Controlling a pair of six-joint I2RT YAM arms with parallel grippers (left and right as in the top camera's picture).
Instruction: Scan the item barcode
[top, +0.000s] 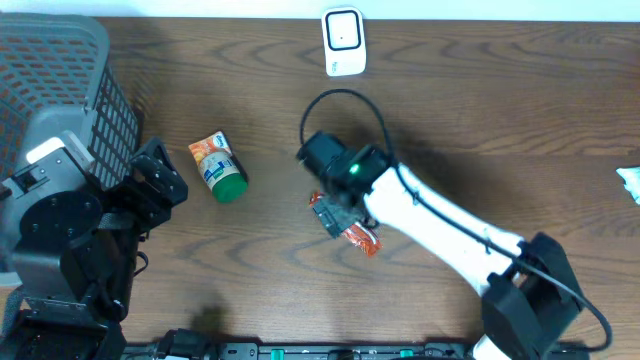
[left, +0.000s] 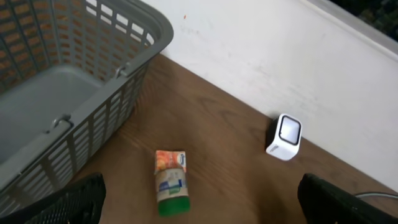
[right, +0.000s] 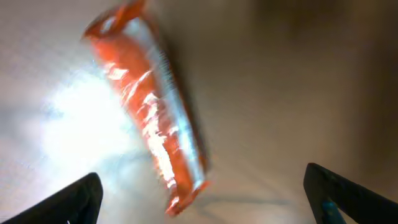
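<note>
Orange packet (right: 149, 118) lying flat, white scanner (top: 343, 40) upright

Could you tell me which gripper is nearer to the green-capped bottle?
Right. The left gripper is open high above the table, well away from the green-capped bottle; the right gripper is nearer, on its other side, over the orange packet.

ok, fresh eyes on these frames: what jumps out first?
The shiny orange packet at mid-table, lying directly under the open right pincer, fills the right wrist view. Next come the small green-capped bottle on its side to the left, near the grey basket in the far left corner, and the white scanner at the table's far edge.
</note>
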